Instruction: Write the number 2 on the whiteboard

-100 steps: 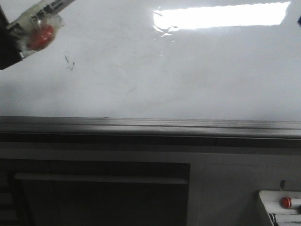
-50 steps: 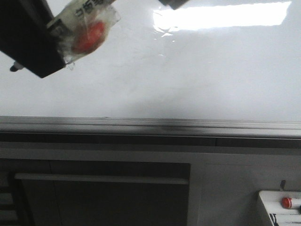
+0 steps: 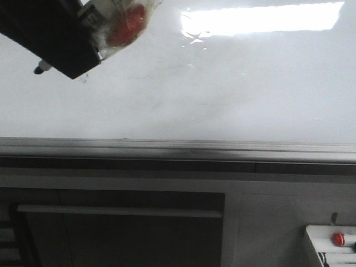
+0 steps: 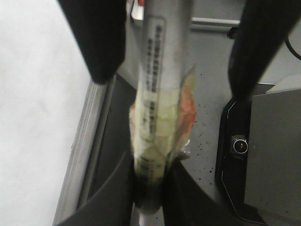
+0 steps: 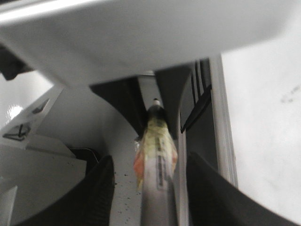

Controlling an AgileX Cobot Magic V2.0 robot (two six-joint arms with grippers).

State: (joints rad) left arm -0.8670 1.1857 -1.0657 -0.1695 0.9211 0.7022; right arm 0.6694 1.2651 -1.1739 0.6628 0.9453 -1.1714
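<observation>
Left fingers [image 4: 150, 188] clamp a taped marker [image 4: 157, 108] by the whiteboard [image 3: 222, 83]; right fingers are open around it.

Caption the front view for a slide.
Left gripper holds a taped marker in front of the upper-left whiteboard, above its grey ledge.

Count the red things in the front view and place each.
2. One red blob taped to the marker, upper left before the whiteboard; one red marker cap in the white tray, lower right corner. Others may be hidden.
</observation>
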